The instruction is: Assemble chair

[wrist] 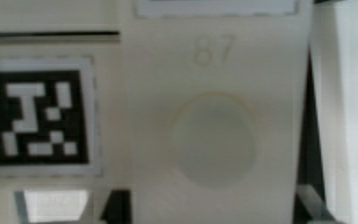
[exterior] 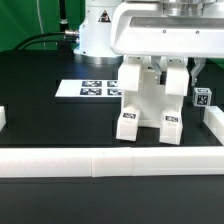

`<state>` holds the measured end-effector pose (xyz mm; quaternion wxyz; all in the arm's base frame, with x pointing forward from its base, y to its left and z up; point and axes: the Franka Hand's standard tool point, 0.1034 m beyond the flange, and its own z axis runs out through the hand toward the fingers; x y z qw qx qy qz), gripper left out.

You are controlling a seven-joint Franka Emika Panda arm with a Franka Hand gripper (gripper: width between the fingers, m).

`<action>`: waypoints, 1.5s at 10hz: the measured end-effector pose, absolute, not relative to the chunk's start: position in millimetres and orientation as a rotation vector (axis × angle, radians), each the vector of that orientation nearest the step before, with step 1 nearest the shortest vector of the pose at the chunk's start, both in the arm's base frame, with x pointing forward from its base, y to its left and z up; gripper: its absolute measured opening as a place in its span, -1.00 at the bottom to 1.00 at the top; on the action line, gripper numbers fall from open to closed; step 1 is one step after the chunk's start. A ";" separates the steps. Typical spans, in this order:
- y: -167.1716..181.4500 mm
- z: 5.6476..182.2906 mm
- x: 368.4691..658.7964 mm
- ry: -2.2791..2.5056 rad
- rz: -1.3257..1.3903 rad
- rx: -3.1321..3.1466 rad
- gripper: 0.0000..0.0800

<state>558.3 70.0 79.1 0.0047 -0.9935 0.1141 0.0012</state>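
Observation:
The chair (exterior: 150, 98), a partly built glossy white block, stands upright on the black table just behind the front rail. Two square legs (exterior: 128, 124) with tags point toward the front. My gripper (exterior: 158, 66) comes down onto its top, and the arm hides that top. In the wrist view a flat white chair panel (wrist: 202, 130) embossed with "87" fills the frame, with a tag (wrist: 37, 120) beside it. My gripper (wrist: 211, 206) straddles this panel, a dark finger (wrist: 123, 205) against each side edge, shut on it.
The long low white rail (exterior: 110, 160) runs along the table's front. The marker board (exterior: 92, 88) lies behind the chair toward the exterior view's left. A small tagged white part (exterior: 201, 97) and a white block (exterior: 214, 125) sit at the right; another white piece (exterior: 3, 118) sits at the left edge.

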 end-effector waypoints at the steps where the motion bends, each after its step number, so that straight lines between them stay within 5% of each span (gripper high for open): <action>1: 68.9 73.6 558.4 0.358 -0.001 -3.116 -0.29; 10: 66.4 72.5 566.3 0.353 -0.058 -3.118 -0.29; 12: 65.9 72.5 566.3 0.348 -0.058 -3.119 0.33; 15: 64.0 73.7 567.0 0.342 -0.060 -3.119 0.61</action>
